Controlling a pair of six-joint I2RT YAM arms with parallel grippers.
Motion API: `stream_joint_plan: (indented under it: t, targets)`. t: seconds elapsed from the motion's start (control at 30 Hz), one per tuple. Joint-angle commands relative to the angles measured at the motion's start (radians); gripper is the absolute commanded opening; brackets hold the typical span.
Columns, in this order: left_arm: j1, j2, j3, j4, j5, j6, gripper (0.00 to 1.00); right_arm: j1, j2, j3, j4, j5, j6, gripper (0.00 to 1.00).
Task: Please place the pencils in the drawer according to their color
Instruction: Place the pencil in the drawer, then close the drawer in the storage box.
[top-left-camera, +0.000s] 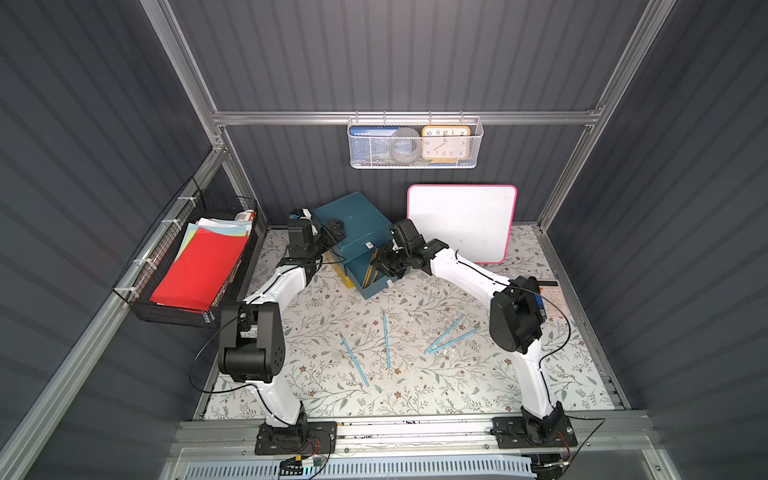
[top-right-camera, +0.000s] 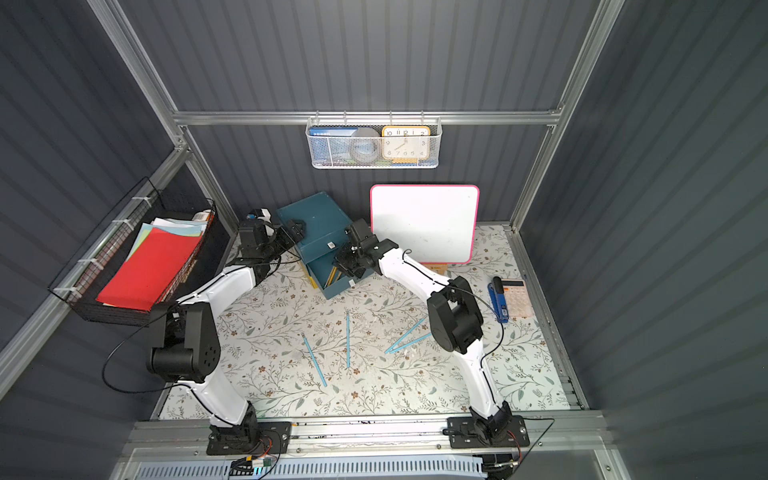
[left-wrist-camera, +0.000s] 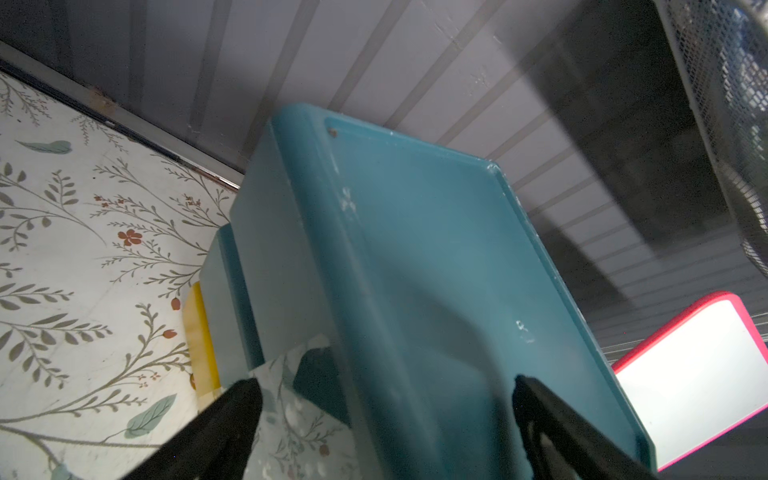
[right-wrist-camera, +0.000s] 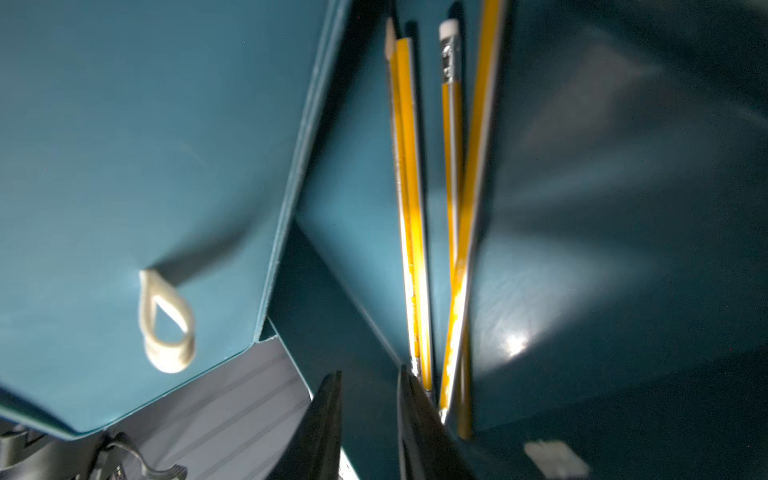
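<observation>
1. Desk (top-left-camera: 415, 399): floral top, carrying all below.
2. Cabinet (top-left-camera: 357, 224): teal, with one drawer (top-left-camera: 376, 291) pulled out at its front.
3. Left claw (top-left-camera: 336, 232): on the cabinet's top, fingers spread wide astride its upper edge, clamping nothing. Probably steadying it.
4. Right claw (right-wrist-camera: 370, 415): low over the cabinet's open drawer, fingers slightly parted, nothing between them, so released. Judged step: a yellow drop, apparently finished. Next move likely calls for lifting clear, then pinching a blue shaft across its middle. A separate drawer in the cabinet is needed for that colour.
5. Golden-yellow pencils (right-wrist-camera: 409, 208): inside the cabinet's open drawer, long axes along its pull-out line, one tilted across another. Ends mixed, an eraser beside a cut tip.
6. Light blue pencils (top-left-camera: 386, 340): four, flat on the desk, well in front of the cabinet. One aimed nearly at the cabinet, one slanting, two in a narrow V meeting at their near ends.
</observation>
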Motion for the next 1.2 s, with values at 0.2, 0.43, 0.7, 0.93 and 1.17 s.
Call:
stream_joint_plan:
  t: [0.2, 0.43, 0.7, 0.93, 1.17]
  targets:
    - [-0.008, -0.034, -0.011, 0.006, 0.010, 0.010, 0.99, -0.004, -0.224, -0.217, 0.070, -0.006, -0.033, 0.27]
    - [-0.008, -0.035, -0.011, 0.006, 0.011, 0.010, 0.99, -0.008, -0.374, -0.477, 0.183, 0.027, 0.000, 0.26]
    - [-0.008, -0.036, -0.014, 0.003, 0.004, 0.014, 0.99, -0.029, -0.386, -0.693, 0.403, 0.029, 0.099, 0.16]
    - [-0.009, -0.042, -0.025, 0.004, 0.000, 0.018, 0.99, -0.032, -0.303, -0.679, 0.501, 0.023, 0.151, 0.00]
    - [-0.008, -0.042, -0.031, 0.003, -0.003, 0.022, 0.99, -0.032, -0.218, -0.605, 0.575, 0.029, 0.209, 0.00]
